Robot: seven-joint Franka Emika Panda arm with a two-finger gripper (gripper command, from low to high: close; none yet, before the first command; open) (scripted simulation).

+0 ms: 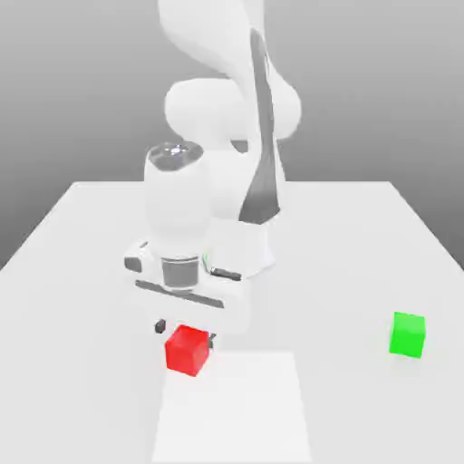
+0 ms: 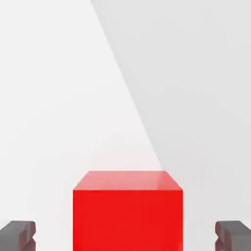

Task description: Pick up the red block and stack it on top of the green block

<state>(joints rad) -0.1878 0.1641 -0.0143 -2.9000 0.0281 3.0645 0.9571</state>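
The red block [image 2: 127, 211] sat closest to the hand view's lens, resting on the white surface [image 1: 362, 236]. In the exterior view the white arm [image 1: 213, 136] rose tallest, bent down over that surface toward the red block. The gripper [image 1: 186, 328] hung low, its dark fingers [image 2: 18, 234] spread apart on either side of the red block with a gap on each side, not touching it. The green block [image 1: 408, 334] stood well apart, toward the exterior view's right.
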